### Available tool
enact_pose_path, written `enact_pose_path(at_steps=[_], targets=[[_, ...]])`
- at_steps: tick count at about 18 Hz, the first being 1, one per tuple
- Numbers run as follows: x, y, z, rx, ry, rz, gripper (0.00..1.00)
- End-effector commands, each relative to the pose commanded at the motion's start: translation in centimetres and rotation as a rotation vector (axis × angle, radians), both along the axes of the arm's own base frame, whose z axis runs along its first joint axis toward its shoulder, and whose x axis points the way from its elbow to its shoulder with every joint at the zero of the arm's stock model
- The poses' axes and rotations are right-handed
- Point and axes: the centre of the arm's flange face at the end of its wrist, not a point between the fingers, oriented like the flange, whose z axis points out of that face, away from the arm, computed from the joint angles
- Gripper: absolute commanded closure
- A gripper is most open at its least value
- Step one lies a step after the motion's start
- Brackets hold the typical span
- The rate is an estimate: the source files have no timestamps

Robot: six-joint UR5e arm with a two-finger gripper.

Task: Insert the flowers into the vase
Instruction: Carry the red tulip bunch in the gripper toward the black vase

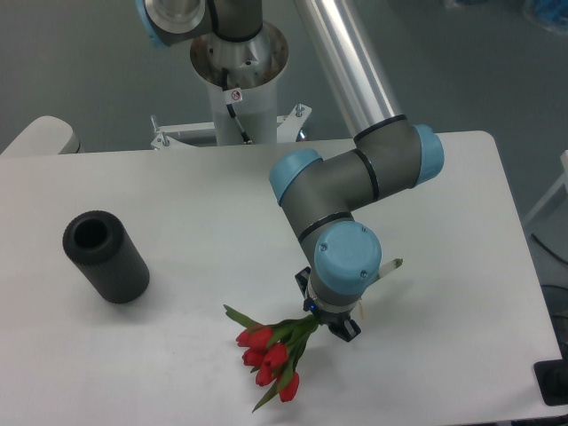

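Red tulip buds crowd together near the front edge of the white table, six or so of them at the end of the flowers, with thin green leaves splaying out on either side and one leaf reaching back toward the left. The green stems run up and to the right into my pincer, which sits under my blue-capped wrist and is mostly hidden by it; the dark fingers appear to be clamped on the stem ends, since the stems vanish right between them. My wrist points straight down over that spot, and a pale stem tip pokes out past the wrist on its right side. I cannot tell whether the buds are resting on the tabletop or hanging just above it, though a faint shadow lies close beneath them. The vase, a matte black rough-textured cylinder with thick walls, stands well apart from the flowers toward the left edge of the table, its round mouth open upward and empty as far as I can see into it. My grey forearm and blue elbow joints stretch back over the right half of the table toward my white pedestal beyond the far edge.
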Motion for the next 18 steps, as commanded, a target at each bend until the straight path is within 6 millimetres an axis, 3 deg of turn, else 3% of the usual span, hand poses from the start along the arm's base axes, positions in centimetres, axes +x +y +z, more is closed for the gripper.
enact_pose_path(at_steps=[11, 18], targets=[[1.7, 0.9, 0.0, 0.059, -0.053, 0.010, 0.78], [2.5, 1.7, 3.1, 0.223, -0.124, 0.038, 0.81]])
